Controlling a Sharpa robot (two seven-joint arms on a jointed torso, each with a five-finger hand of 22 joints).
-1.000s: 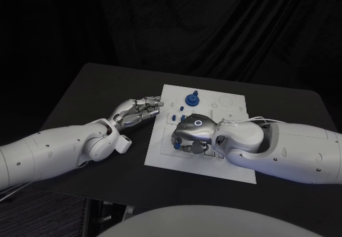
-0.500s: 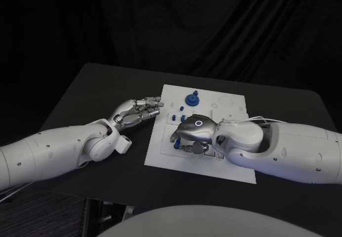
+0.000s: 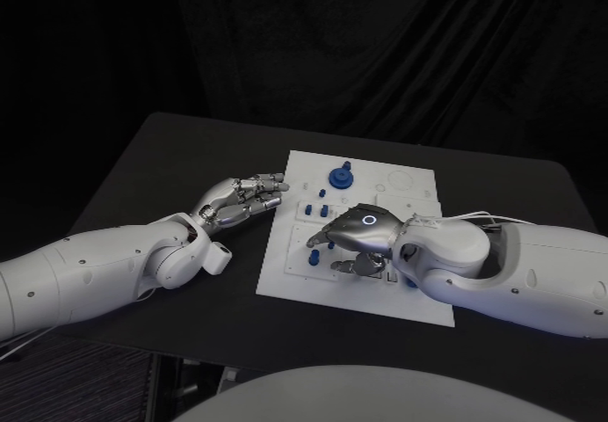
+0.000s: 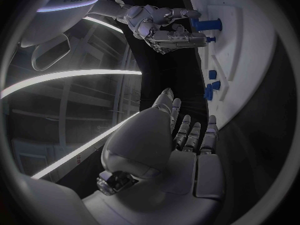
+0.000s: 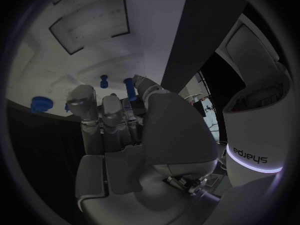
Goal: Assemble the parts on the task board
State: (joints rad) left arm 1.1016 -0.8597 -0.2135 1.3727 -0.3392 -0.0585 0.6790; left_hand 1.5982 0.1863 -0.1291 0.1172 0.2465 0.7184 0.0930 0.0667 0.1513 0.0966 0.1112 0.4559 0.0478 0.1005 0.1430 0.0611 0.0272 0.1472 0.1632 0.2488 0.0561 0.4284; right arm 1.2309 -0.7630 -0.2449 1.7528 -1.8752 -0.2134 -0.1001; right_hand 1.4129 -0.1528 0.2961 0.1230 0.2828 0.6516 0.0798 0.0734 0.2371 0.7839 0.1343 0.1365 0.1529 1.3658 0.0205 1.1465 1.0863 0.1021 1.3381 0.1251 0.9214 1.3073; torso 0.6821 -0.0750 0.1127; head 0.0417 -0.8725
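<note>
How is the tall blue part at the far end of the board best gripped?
Probably pinch the narrow top of the tall blue part from above: it stands upright just behind a wider round part, with bare task board around both.

The right robot hand [image 3: 355, 239] covers the middle of the task board [image 3: 285, 272], so whatever lies under its palm is hidden. Its curled fingers [image 3: 364, 263] grip no part. The board's near right corner shows just below the right arm [image 3: 507, 268]. The small blue parts [image 3: 312, 210] are too small to tell apart.
</note>
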